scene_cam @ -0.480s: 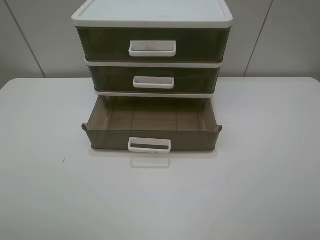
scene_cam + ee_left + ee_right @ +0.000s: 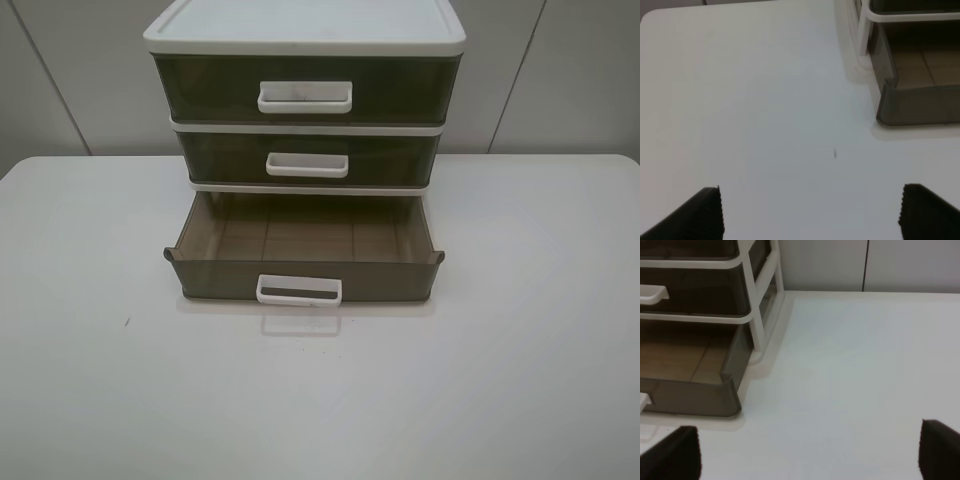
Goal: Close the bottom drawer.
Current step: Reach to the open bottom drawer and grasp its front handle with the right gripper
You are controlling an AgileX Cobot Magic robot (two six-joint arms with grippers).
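Note:
The bottom drawer (image 2: 300, 278) of a white-framed cabinet (image 2: 305, 30) is pulled out toward the table's front, showing its ribbed tan floor and white loop handle (image 2: 299, 290). It looks empty. Its corner shows in the left wrist view (image 2: 915, 105) and in the right wrist view (image 2: 695, 395). My left gripper (image 2: 810, 212) is open over bare table, apart from the drawer's left corner. My right gripper (image 2: 810, 450) is open over bare table, apart from the drawer's right corner. Neither gripper shows in the exterior high view.
The middle drawer (image 2: 307, 160) and top drawer (image 2: 305, 92) are shut. The cabinet stands at the back middle of a white table (image 2: 520, 360), near a grey panelled wall (image 2: 580, 70). A small dark speck (image 2: 126, 321) marks the table at left.

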